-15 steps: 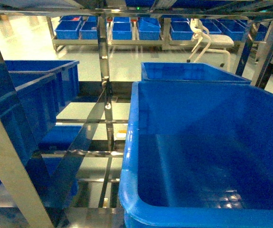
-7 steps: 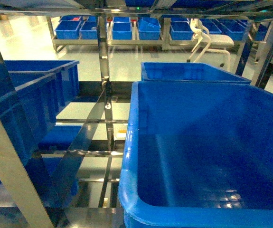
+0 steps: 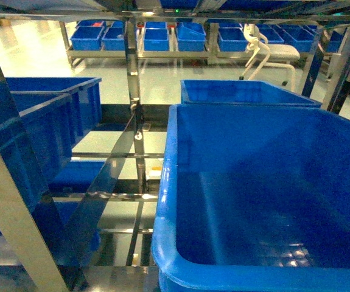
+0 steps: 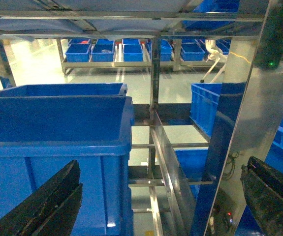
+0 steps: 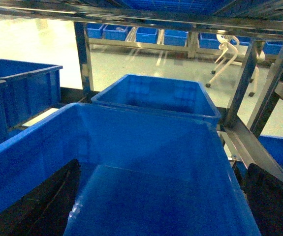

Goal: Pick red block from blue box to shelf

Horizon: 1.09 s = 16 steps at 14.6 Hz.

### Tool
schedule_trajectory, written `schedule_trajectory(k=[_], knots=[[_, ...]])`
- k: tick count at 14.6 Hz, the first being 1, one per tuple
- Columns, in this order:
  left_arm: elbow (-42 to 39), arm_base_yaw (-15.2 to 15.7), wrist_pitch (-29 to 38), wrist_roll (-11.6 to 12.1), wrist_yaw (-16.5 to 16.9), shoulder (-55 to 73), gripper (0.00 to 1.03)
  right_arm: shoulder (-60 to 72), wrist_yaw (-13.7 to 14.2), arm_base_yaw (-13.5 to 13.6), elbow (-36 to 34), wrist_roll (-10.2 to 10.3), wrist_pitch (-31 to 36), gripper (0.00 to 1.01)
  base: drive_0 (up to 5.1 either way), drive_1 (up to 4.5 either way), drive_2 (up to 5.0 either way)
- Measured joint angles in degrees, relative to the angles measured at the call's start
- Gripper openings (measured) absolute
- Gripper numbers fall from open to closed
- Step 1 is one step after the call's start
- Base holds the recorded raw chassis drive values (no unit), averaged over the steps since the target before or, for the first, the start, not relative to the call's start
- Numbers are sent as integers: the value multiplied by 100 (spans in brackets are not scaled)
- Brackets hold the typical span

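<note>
In the head view, a large blue box (image 3: 254, 201) is seen filling the right half of the frame, its smooth interior in shadow. Behind it a second blue bin (image 3: 248, 92) is placed, and ribbed blue crates (image 3: 47, 121) are held on the left of the stainless-steel shelf (image 3: 133, 79). A row of further crates (image 3: 156, 38) and a white chair (image 3: 271, 52) are shown across the pale floor. Neither gripper is seen here, and no red block is visible in the box.

In the left wrist view, the box is presented from outside, its wall (image 4: 57, 187) and rim beside the shelf's mirrored uprights. The left gripper (image 4: 156, 201) is shown with its dark fingers (image 4: 47, 206) spread wide, nothing between them.

In the right wrist view, the box floor (image 5: 151, 201) is looked into directly; the red block cannot be found in the dim interior. The right gripper (image 5: 156, 201) is likewise spread apart, one finger (image 5: 43, 201) at each lower corner.
</note>
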Motion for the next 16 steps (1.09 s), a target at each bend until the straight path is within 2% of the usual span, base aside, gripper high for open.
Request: schedule_trajectory(k=[6,8,10,11,12,13,15,16], knots=[[0,0,0,0,0,0,98,50,9,11,2,-28,55,98,0,0,0],[0,0,0,0,0,0,98,50,107,87,4,-219,402,98,0,0,0],[0,0,0,0,-2,0,98,42,105,94,4,-278,382,98,0,0,0],[0,0,0,0,0,0,98,35,258,131,4,-251,358,96,0,0,0],[0,0,0,0,0,0,98,-70,826,192,-90,-107,348,85,0,0,0],[0,0,0,0,-4,0,98,-354,1060,103,-330,-13,343,73,0,0,0],[0,0,0,0,0,0,98,-824,1043,-85,-710,76,236,49,0,0,0],[0,0,0,0,0,0,98,-1043,933,-153,-874,87,146,36,0,0,0]])
